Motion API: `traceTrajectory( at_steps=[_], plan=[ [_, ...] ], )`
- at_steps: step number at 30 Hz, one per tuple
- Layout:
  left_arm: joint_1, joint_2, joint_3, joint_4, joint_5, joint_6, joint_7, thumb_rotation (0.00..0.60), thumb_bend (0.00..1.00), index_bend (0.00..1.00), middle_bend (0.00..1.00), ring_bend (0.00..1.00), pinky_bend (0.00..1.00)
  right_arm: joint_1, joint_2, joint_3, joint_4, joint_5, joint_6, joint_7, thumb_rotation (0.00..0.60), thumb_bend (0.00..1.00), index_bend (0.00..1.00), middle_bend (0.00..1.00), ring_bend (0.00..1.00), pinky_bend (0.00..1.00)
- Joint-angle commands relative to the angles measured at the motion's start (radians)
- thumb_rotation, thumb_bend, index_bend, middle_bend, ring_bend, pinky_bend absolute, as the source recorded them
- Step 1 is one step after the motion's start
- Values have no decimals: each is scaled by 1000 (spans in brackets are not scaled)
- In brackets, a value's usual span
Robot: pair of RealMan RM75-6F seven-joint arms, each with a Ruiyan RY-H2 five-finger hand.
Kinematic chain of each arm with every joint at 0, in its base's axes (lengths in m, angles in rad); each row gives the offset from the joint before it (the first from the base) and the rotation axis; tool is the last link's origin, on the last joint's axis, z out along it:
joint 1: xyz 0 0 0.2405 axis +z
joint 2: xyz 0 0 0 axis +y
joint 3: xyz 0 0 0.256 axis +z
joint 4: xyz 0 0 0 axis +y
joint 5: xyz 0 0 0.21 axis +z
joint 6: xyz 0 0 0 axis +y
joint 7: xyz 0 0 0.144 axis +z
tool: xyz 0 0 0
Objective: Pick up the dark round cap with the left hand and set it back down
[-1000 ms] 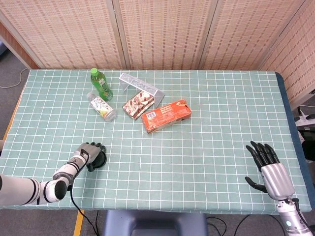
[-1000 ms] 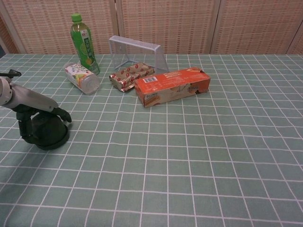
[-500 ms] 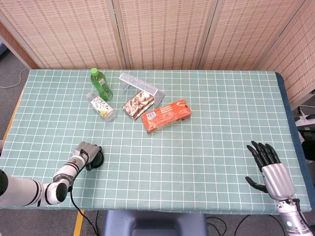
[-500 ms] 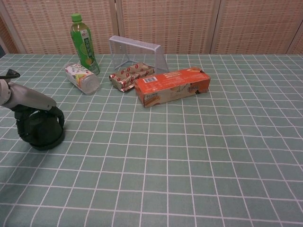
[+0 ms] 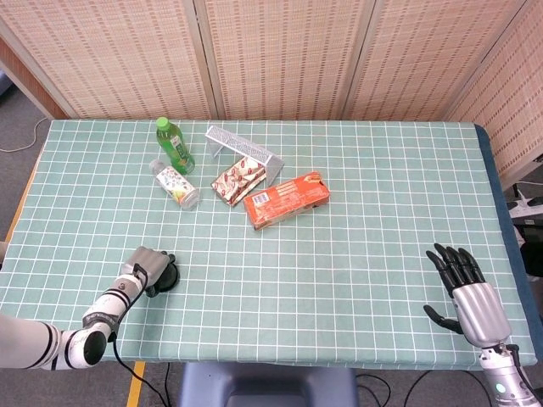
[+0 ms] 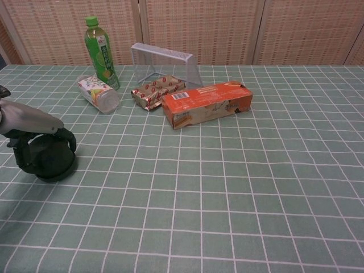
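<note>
The dark round cap sits low at the table's near left edge. My left hand lies over it, dark fingers curled down around its rim. Whether the cap touches the cloth or hangs just above it I cannot tell. In the head view my right hand stays over the near right corner, fingers spread and holding nothing. The chest view does not show it.
At the back left stand a green bottle, a small bottle lying on its side, a wire rack, a snack pack and an orange box.
The left hand closed its fingers around the cap and shifted with it a little to the left, toward the table's near edge. The right hand has not moved.
</note>
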Motion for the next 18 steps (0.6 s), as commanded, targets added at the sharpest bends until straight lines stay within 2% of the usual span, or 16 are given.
traceTrajectory(
  at_steps=[1, 7, 10, 14, 18],
  plan=[
    [73, 8, -34, 17, 98, 17, -69, 600, 368, 577, 626, 552, 713, 0, 0, 0, 1, 0, -1, 1, 600, 123, 0, 0, 0, 0],
    [201, 73, -131, 27, 333, 29, -282, 600, 396, 579, 625, 559, 714, 2, -2, 3, 3, 5, -5, 2, 600, 124, 0, 0, 0, 0],
    [292, 90, -199, 48, 490, 72, -461, 600, 393, 578, 625, 562, 732, 3, -3, 2, 3, 6, -8, -1, 600, 123, 0, 0, 0, 0],
    [419, 81, -304, 114, 679, 127, -829, 600, 393, 577, 625, 564, 743, 2, -4, 2, 2, 5, -5, -6, 600, 123, 0, 0, 0, 0],
    [501, 78, -410, 158, 734, 121, -1229, 600, 395, 577, 627, 564, 742, 1, -4, 2, 1, 4, -5, -8, 600, 124, 0, 0, 0, 0]
  ],
)
